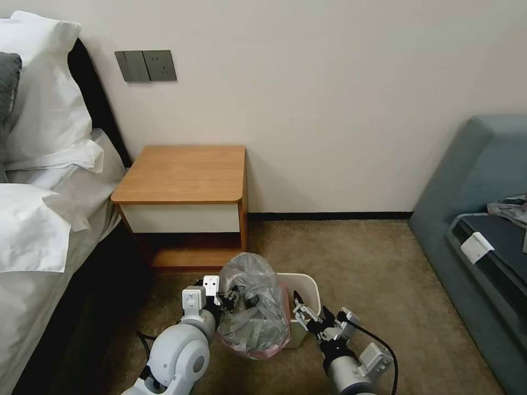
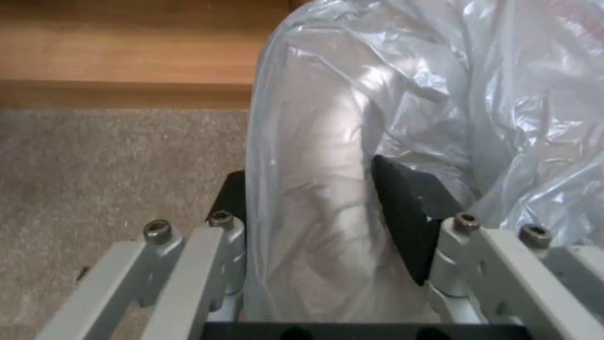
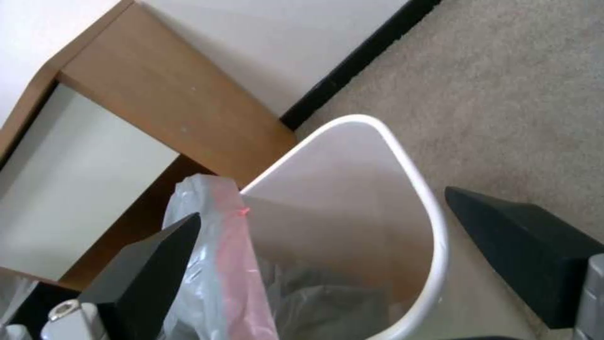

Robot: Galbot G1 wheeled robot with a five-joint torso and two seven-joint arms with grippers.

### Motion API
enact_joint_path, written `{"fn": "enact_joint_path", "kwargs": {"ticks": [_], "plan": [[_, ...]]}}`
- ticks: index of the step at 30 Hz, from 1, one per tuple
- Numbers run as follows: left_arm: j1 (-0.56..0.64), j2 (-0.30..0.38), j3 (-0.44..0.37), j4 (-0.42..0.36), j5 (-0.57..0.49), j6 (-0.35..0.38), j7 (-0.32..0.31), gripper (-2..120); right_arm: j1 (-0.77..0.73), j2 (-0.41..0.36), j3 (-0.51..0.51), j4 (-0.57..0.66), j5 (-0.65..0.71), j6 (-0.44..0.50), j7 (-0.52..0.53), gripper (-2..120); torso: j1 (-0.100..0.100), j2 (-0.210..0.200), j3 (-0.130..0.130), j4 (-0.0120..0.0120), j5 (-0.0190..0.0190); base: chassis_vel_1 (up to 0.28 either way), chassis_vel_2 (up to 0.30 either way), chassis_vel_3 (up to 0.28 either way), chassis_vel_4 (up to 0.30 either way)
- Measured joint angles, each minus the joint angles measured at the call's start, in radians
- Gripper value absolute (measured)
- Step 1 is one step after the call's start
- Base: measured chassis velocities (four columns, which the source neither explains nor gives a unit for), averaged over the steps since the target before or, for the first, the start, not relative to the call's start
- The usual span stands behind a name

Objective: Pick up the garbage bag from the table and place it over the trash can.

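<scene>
Left gripper (image 2: 327,208) closing on garbage bag (image 1: 253,307) over trash can (image 1: 308,285)

No readable text, labels, brands, numbers or signs on anything in these views.

Bed (image 1: 38,274) with white pillows (image 1: 44,93), left. Grey switch plate (image 1: 145,66) on cream wall. Blue-grey sofa (image 1: 472,181), right. Beige carpet (image 1: 357,263). Black skirting board (image 1: 329,215).
</scene>
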State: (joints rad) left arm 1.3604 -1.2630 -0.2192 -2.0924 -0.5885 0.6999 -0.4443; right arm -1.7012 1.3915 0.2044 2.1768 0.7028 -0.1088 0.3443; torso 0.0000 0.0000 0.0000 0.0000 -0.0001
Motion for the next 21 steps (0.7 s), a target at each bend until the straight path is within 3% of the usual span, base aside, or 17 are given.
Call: {"fn": "enact_joint_path", "kwargs": {"ticks": [17,21], "plan": [[-0.004,-0.009,0.017,0.023,0.0,0.004,0.002,38,0.015,-0.001,-0.002,-0.004,0.002,0.002,0.0,100,0.0,0.0,0.0,0.0,0.0001,0.0,0.0,0.0,0.0],[-0.003,-0.01,0.017,0.027,0.004,0.003,-0.003,25,0.015,-0.001,-0.002,0.013,-0.002,0.004,-0.005,100,0.0,0.0,0.0,0.0,0.0001,0.0,0.0,0.0,0.0]]}}
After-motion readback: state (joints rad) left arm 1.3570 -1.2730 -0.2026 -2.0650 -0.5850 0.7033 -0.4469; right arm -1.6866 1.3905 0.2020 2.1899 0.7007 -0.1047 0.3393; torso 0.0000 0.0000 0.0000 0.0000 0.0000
